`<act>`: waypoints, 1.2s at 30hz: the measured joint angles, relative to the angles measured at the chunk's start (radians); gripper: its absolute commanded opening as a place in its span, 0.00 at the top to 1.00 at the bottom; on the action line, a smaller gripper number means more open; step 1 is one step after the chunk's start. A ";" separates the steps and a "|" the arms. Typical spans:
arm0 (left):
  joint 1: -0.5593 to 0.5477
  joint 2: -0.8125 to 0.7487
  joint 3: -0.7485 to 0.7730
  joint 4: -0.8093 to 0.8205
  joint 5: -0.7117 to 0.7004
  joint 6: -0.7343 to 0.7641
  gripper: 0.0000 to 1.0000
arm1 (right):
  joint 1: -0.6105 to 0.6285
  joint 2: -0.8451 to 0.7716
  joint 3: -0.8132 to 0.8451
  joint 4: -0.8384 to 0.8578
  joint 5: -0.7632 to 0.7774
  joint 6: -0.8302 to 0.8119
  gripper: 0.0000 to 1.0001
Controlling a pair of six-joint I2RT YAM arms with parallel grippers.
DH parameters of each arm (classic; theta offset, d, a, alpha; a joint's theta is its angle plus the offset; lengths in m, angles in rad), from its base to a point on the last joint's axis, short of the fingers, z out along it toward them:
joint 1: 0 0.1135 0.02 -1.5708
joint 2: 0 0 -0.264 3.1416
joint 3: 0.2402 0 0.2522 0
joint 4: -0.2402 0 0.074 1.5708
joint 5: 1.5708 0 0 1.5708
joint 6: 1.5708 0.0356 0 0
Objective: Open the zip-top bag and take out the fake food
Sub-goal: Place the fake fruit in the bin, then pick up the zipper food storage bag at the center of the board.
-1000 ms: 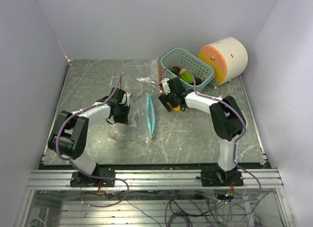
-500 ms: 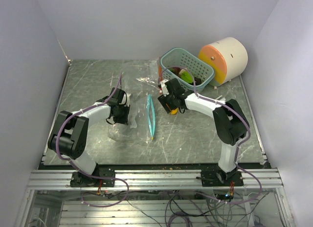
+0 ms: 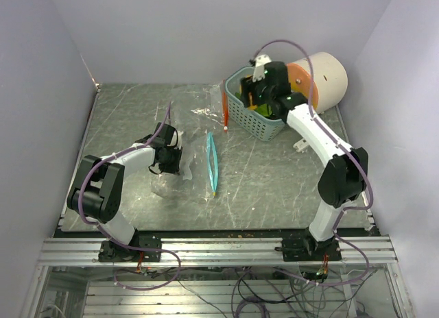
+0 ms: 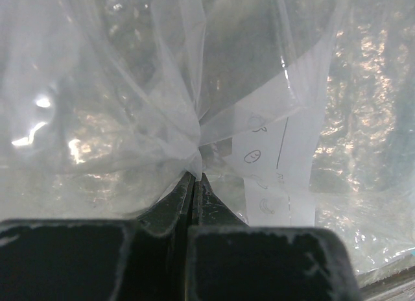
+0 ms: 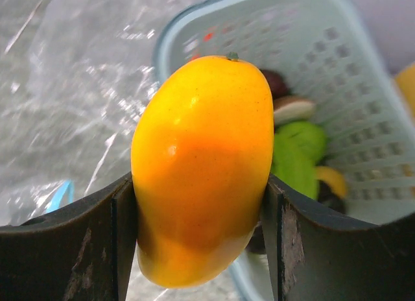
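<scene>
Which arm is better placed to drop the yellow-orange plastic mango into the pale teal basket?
Right. The right gripper holds the yellow-orange plastic mango over the pale teal basket; the left gripper is clamped on the clear plastic bag, well away.

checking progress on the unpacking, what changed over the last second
The right gripper, shut on the yellow-orange toy mango, rose from beside the zip-top bag and swung back over the basket. The left gripper stayed clamped on the bag's plastic, and the blue zip strip lies where it was.
</scene>
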 measured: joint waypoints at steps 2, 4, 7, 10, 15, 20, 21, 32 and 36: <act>0.000 0.000 0.000 0.000 0.000 0.000 0.93 | -0.043 0.012 0.040 0.000 0.000 0.010 0.60; 0.000 0.000 0.000 0.000 0.000 0.000 0.93 | -0.080 0.031 0.070 0.000 0.002 0.018 0.55; 0.000 -0.001 0.000 -0.001 0.000 0.000 0.93 | -0.116 0.068 0.087 -0.012 0.007 0.026 0.38; 0.000 -0.007 0.000 -0.002 0.000 0.000 0.93 | -0.132 0.105 0.088 -0.047 0.018 0.024 0.22; 0.000 -0.053 0.000 -0.005 0.009 0.013 0.93 | -0.134 0.117 0.088 -0.081 0.028 0.012 0.09; 0.000 -0.172 0.021 -0.008 0.037 0.033 0.93 | -0.132 0.103 0.085 -0.076 0.028 0.008 0.09; 0.000 -0.193 0.032 -0.007 0.042 0.035 0.93 | -0.132 0.097 0.082 -0.075 0.027 0.008 0.09; 0.001 -0.206 0.269 -0.002 0.082 0.010 0.93 | -0.132 0.018 0.058 -0.050 0.024 0.008 0.11; 0.022 -0.105 0.396 -0.014 0.085 0.010 0.93 | -0.132 -0.001 0.030 -0.042 0.019 0.011 0.11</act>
